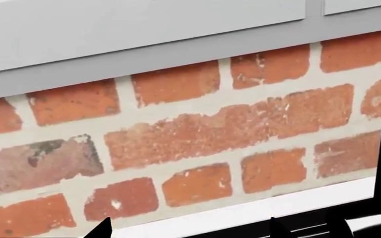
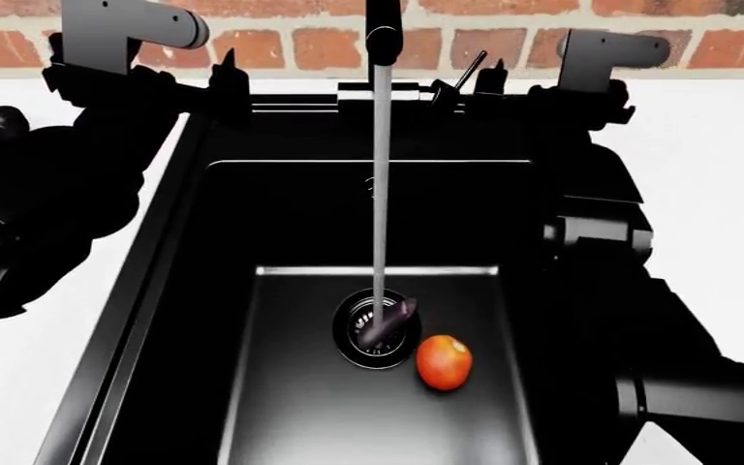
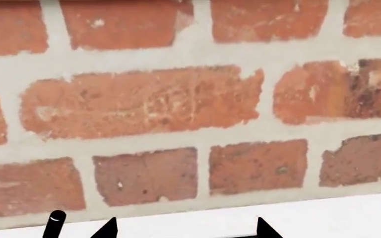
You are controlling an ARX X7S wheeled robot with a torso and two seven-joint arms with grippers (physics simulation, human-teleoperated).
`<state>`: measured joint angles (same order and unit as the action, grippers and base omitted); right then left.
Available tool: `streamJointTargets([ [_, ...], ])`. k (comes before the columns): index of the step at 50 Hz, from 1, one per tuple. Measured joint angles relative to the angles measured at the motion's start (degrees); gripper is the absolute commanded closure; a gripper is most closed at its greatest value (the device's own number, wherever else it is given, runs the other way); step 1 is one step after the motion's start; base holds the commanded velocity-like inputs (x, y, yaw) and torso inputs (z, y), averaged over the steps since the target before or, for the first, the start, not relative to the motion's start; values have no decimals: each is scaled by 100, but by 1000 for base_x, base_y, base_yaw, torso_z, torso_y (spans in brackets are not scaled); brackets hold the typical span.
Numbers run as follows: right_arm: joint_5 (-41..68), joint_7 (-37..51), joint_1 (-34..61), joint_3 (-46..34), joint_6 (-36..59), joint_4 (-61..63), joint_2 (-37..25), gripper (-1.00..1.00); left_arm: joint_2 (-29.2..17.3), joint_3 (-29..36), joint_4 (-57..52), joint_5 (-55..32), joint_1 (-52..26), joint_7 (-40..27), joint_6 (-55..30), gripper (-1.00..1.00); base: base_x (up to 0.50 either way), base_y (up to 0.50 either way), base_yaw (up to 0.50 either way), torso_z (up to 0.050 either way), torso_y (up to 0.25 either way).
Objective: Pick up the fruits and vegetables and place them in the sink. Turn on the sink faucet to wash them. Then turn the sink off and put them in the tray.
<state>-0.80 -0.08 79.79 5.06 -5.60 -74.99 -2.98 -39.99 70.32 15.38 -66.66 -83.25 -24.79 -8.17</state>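
We see water streaming from the sink faucet (image 2: 382, 39) onto the eggplant (image 2: 391, 323) at the sink (image 2: 307, 387) drain, orange-red fruit (image 2: 444, 362) beside it. Both claws look spread, empty. Shut-off and traying remain.

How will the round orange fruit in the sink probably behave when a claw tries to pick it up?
The fruit looks round and glossy, so it will probably roll away if nudged on the flat sink floor. Water runs from the faucet nearby, so its skin may be wet and slippery. It looks firm, not floppy.
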Motion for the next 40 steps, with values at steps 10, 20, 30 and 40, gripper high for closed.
streamJointTargets([
  [10,29,81,7,-110,-20,2,-51,-100,-26,-5,-44,8,15,-24,-16,-100,0,0,0,0,0],
  [20,72,68,-6,-149,-3,12,-61,-100,-45,-10,-94,34,7,-35,-41,-100,0,0,0,0,-100],
  [30,83,-9,13,-190,13,-1,-35,-100,-53,-37,-95,-7,28,-52,-47,-100,0,0,0,0,-25],
  [40,78,-68,94,-249,7,0,-8,-100,-76,-73,-109,-21,41,-86,-41,-100,0,0,0,0,0],
])
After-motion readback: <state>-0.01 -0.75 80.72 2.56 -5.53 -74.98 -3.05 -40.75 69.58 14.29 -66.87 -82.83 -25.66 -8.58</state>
